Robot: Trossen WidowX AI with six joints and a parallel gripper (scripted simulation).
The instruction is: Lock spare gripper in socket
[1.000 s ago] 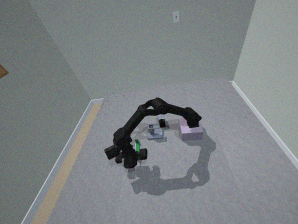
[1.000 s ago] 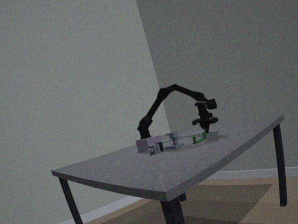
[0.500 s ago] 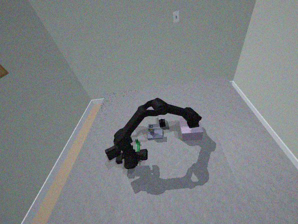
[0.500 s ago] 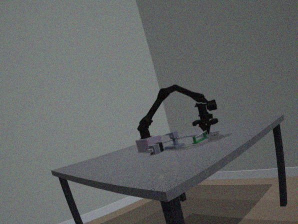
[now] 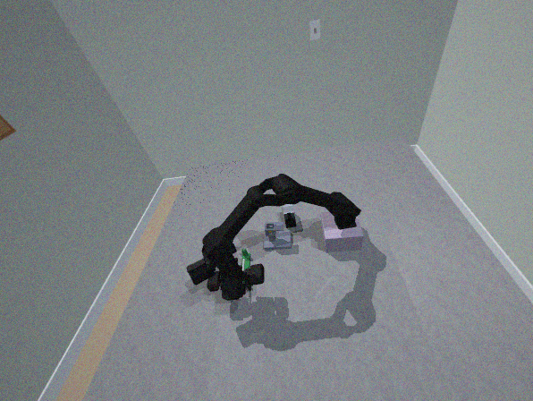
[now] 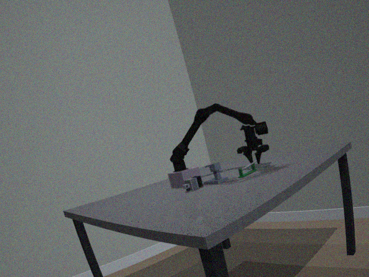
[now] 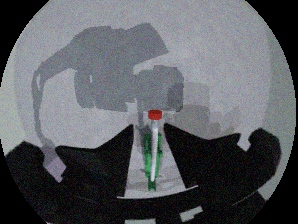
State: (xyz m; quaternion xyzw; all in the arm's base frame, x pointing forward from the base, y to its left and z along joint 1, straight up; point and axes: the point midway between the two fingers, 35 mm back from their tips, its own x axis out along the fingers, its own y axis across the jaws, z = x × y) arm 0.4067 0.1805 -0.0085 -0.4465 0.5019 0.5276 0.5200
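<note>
Tool (image 7: 152, 163) half open and holding nothing, lock pin (image 7: 153, 145) lying between the fingers over the green cradle (image 6: 246, 170) on the worktop (image 6: 217, 213); I'd lift straight up clear of it before swinging to the spare gripper (image 5: 290, 219).
</note>
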